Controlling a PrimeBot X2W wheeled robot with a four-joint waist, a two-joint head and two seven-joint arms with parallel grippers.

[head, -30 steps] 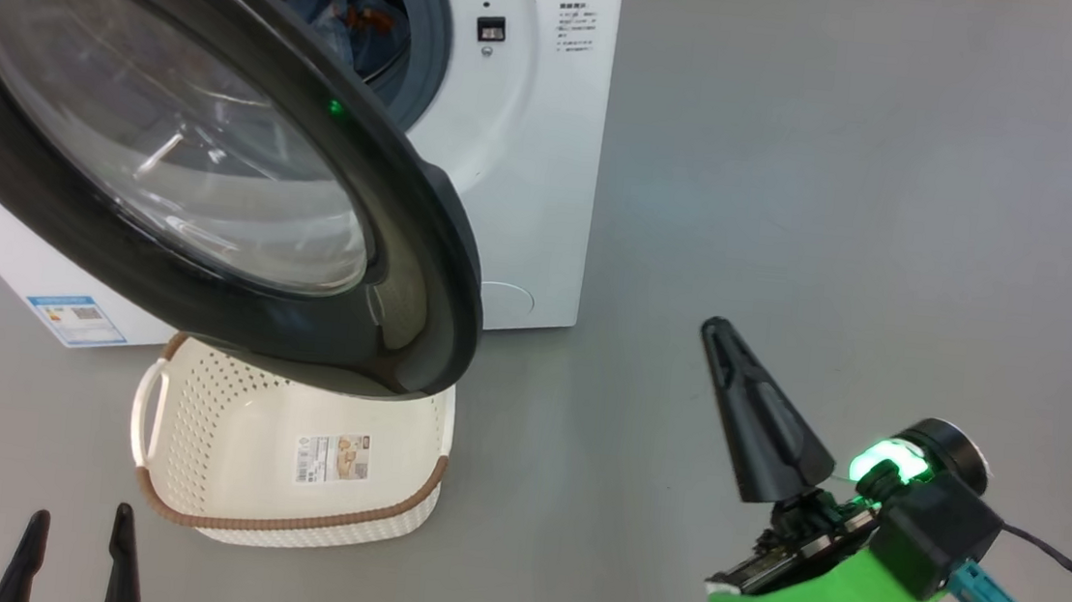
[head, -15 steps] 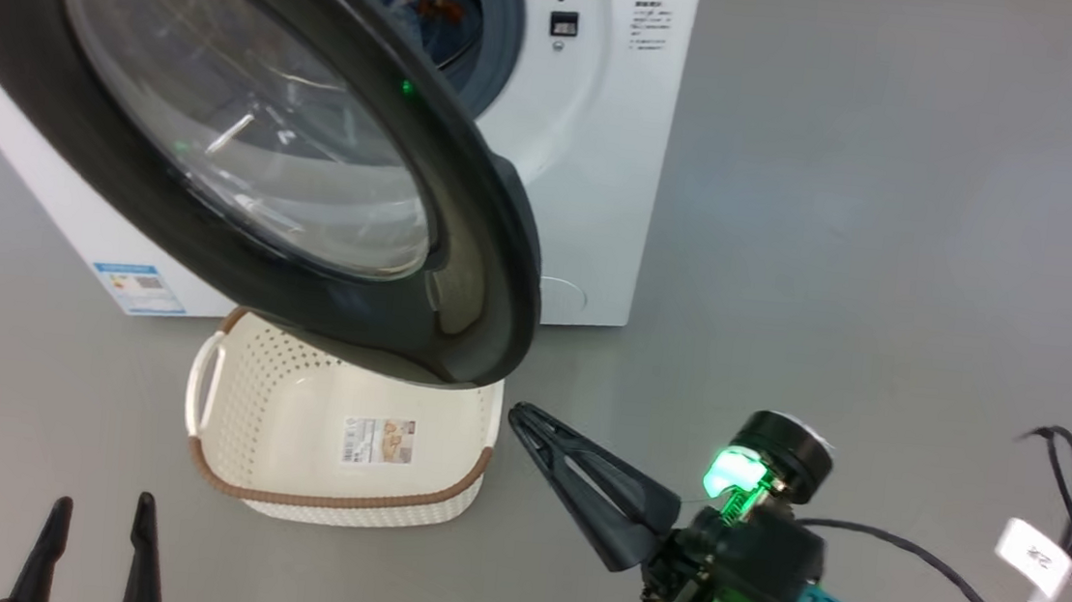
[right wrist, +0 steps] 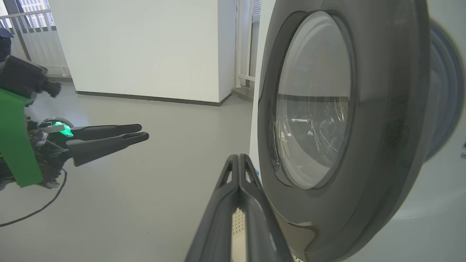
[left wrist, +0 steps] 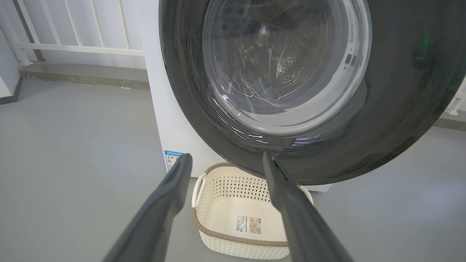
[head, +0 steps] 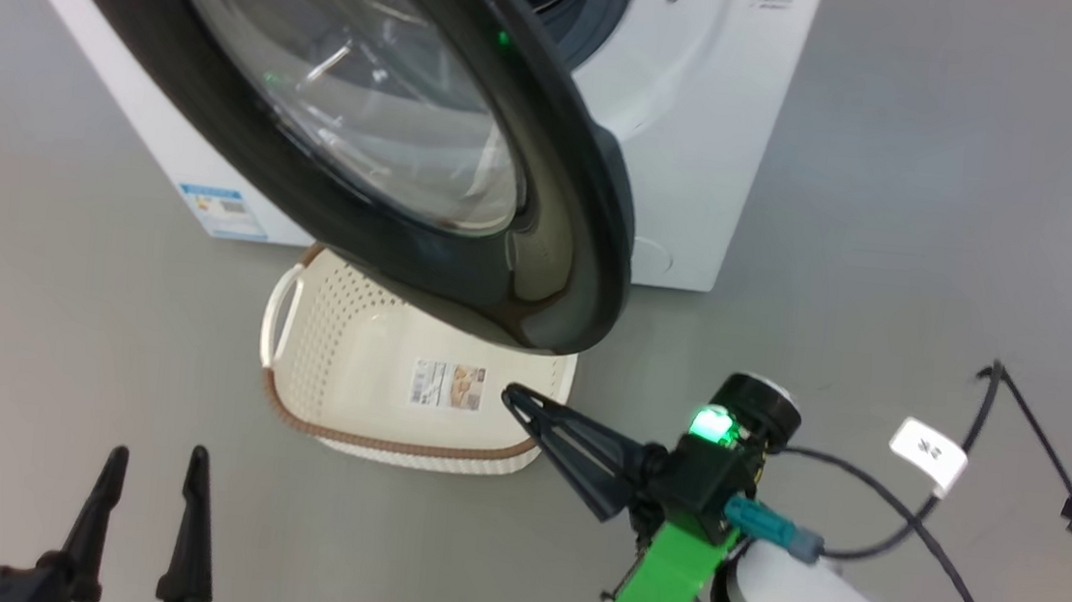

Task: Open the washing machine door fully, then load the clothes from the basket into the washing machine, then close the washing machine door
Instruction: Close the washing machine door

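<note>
left fingers: the left gripper (head: 157,452) is spread wide with nothing between the fingers. It sits at the lower left of the head view, above the grey floor (head: 892,225), pointing up toward the basket but well apart from it.

right fingers: the right gripper (head: 513,398) is pressed completely together, so it looks like one dark spike, and it's holding nothing. In the head view the tip is just beside the basket's right-hand near corner and under the door's lowest edge. In the right wrist view it points past the door at the grey floor, just left of the rim. Can't tell if it actually touches.

washing machine door (head: 564,197): swung out from the front of the machine, with the glossy black rim and glass bowl facing the robot. It hangs over the back of the basket in the head view.

washing machine (head: 703,160): big white box behind the door. A bit of the grey-blue gasket peeks out past the door's top edge, and the blue sticker is low on the front.

basket (head: 346,362): on the floor right in front of the machine, partly under the door. Its cream bottom and label are showing.

cable (head: 914,528): a black lead with a white tag, trailing across the floor on the right arm's side.
</note>
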